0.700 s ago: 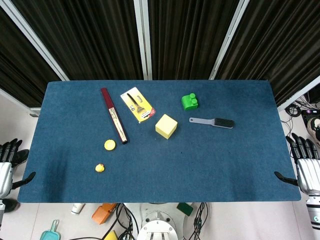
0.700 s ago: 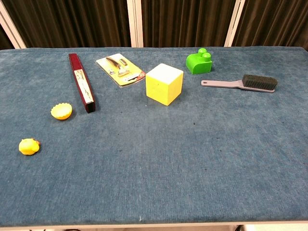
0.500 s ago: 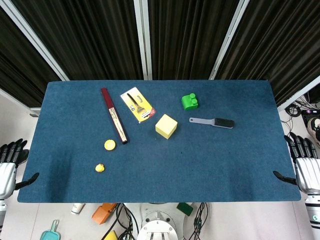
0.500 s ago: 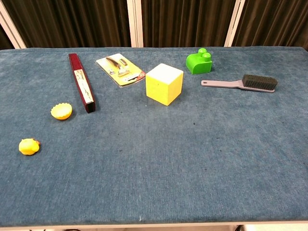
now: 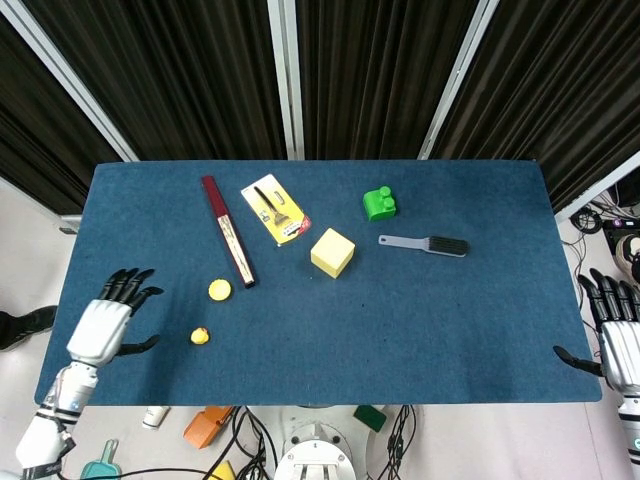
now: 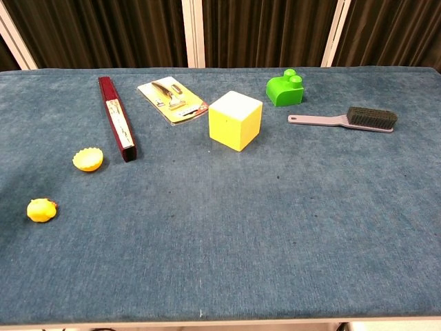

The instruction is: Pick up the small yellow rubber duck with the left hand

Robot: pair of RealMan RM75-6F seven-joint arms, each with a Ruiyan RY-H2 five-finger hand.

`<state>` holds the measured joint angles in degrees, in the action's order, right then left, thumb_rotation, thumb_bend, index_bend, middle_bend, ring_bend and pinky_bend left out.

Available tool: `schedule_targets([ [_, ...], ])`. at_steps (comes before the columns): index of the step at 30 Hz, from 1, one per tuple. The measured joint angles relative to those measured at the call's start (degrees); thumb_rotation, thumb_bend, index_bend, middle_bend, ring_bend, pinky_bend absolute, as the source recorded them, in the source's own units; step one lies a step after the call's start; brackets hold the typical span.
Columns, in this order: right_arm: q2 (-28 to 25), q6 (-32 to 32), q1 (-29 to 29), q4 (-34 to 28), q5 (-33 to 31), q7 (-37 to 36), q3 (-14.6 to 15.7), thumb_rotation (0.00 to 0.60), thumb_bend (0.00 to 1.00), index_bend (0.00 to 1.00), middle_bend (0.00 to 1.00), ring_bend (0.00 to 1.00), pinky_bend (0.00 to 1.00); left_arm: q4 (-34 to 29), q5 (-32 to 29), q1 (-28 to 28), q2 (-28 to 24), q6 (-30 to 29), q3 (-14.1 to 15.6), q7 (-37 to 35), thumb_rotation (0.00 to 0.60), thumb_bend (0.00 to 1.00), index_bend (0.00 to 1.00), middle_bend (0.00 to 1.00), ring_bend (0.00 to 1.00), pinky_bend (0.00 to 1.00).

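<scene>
Silver-backed left hand (image 5: 100,328) and right hand (image 5: 622,344), black fingers, silver wrists.

yellow cube (image 5: 332,252) | green block (image 5: 380,204) | brush (image 5: 424,244) | red box (image 5: 228,243) | yellow cap (image 5: 220,290)

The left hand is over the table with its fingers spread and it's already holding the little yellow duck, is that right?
Not quite. The left hand is over the table with fingers spread, but it holds nothing. The head view shows the small yellow rubber duck lying on the blue table, apart from the hand.
</scene>
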<state>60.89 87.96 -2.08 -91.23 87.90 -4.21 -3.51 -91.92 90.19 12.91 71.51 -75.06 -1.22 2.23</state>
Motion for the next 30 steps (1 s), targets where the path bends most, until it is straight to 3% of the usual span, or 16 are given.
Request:
schedule_targets([
  [8, 0.0, 0.3, 0.5, 0.4, -0.3, -0.4, 0.1, 0.600, 0.08, 0.00, 0.00, 0.00, 0.01, 2.1, -3.6, 4.7, 6.9, 8.7, 0.1, 7.0, 0.600, 0.22, 0.35, 0.09, 0.01, 0.00],
  [26, 0.1, -0.3, 0.3, 0.2, -0.6, -0.1, 0.1, 0.600, 0.08, 0.00, 0.00, 0.00, 0.01, 7.5, -6.5, 5.4, 12.6, 10.2, 1.9, 9.7, 0.600, 0.27, 0.46, 0.10, 0.01, 0.00],
  [30, 0.1, -0.4, 0.3, 0.1, -0.8, -0.1, 0.0, 0.600, 0.08, 0.00, 0.00, 0.00, 0.01, 8.3, -6.7, 5.5, 13.1, 10.4, 2.0, 8.5, 0.600, 0.33, 0.52, 0.13, 0.02, 0.00],
])
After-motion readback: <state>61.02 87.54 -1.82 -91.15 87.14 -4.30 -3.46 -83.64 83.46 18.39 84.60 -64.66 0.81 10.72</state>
